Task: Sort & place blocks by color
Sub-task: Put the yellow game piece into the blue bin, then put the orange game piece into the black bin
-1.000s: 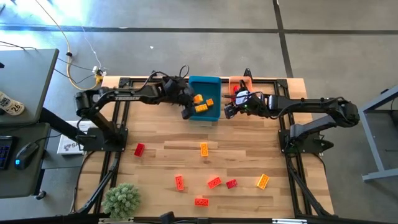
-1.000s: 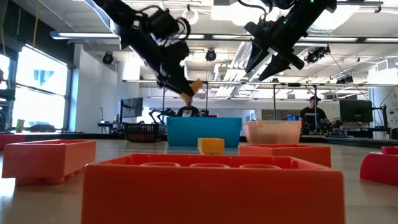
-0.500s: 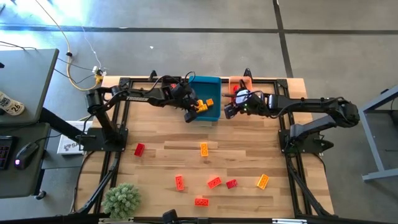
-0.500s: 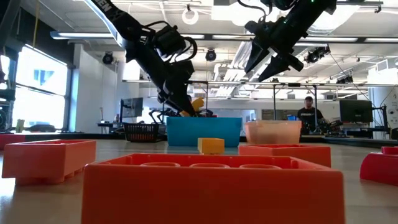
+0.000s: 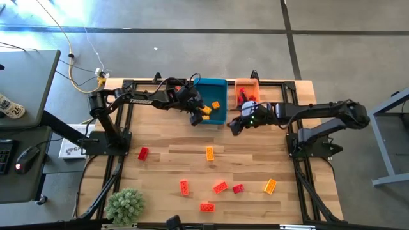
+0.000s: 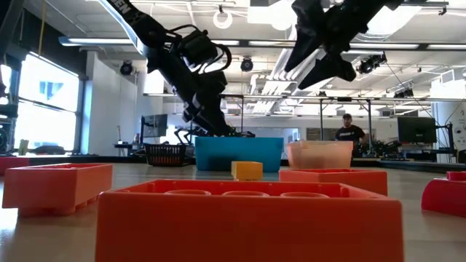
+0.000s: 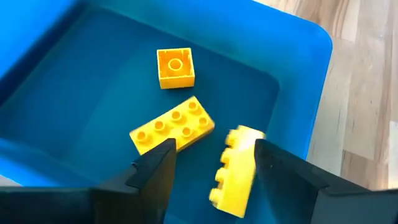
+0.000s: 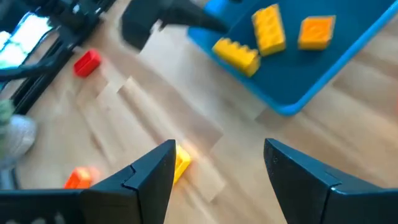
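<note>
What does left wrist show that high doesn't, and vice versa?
Left wrist only: the stud detail on two of the three yellow bricks in the blue bin, one blurred between the open left tool's fingers, seemingly just dropped.

High only: the orange bin, the right tool over the table beside the blue bin, seven loose bricks on the table, the plant.

Both: blue bin, yellow bricks inside, left tool above it.
</note>
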`<move>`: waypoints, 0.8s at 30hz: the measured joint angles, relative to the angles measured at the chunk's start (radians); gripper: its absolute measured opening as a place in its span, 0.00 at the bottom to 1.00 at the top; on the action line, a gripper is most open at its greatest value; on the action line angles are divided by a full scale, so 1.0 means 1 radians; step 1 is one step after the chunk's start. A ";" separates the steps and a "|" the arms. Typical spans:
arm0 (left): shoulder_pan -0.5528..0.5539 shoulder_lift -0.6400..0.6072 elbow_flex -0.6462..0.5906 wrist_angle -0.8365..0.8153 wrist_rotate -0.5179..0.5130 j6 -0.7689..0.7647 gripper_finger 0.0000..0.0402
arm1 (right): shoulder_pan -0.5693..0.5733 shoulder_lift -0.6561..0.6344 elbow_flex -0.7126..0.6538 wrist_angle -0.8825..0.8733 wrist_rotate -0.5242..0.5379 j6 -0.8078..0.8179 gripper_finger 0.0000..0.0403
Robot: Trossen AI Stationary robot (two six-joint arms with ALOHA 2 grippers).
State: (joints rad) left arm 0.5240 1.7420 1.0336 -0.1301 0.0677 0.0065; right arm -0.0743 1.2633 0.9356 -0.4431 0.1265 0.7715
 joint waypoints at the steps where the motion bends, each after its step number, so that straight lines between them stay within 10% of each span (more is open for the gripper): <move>1: 0.000 0.000 0.000 0.000 0.000 -0.008 0.53 | 0.016 0.000 0.000 0.000 -0.006 0.012 0.58; 24: -0.112 -0.330 0.000 -0.254 0.115 -0.095 0.55 | 0.423 0.000 0.000 0.019 -0.023 0.048 0.58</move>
State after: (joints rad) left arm 0.4115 1.4121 1.0340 -0.3839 0.1823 -0.0881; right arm 0.3484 1.2636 0.9356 -0.4241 0.1038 0.8199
